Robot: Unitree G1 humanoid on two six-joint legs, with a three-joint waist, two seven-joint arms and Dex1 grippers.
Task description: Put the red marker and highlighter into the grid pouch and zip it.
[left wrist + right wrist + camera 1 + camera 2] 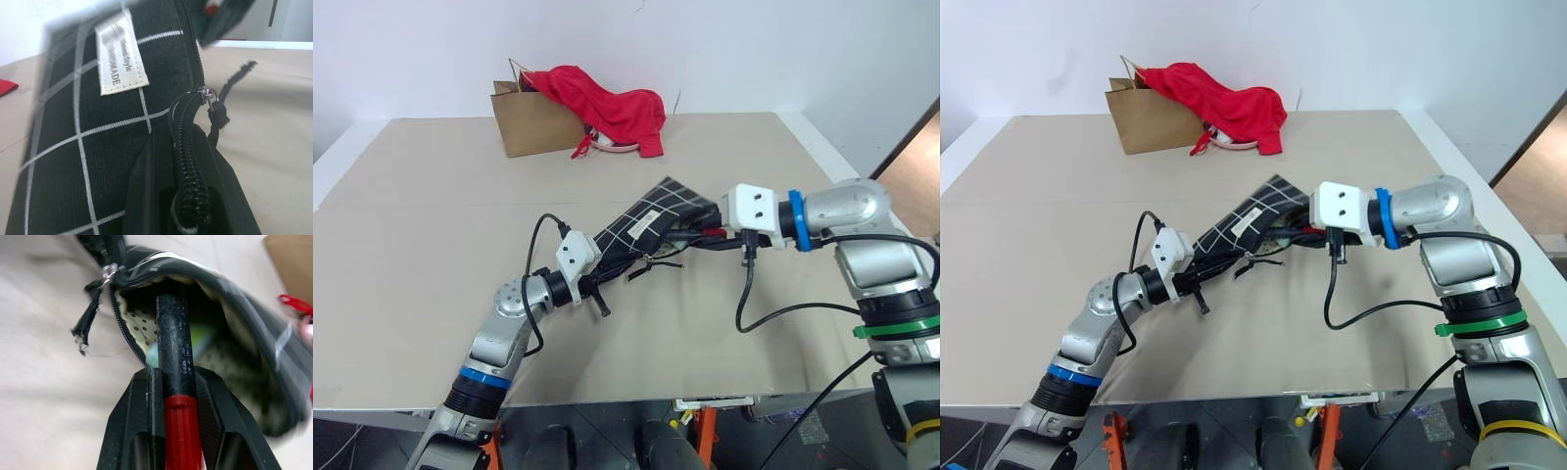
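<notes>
The grid pouch, black with white lines and a white label, hangs tilted above the table. My left gripper is shut on its lower zipper end. The mouth of the pouch gapes open, with the zipper pull cord dangling beside it. My right gripper is shut on the red marker, whose black cap end reaches into the mouth. Something light green, the highlighter, lies inside against the dotted lining.
A brown paper bag lies at the back of the tan table, with a red cloth draped over it and spilling to the right. The table's right edge runs near my right arm.
</notes>
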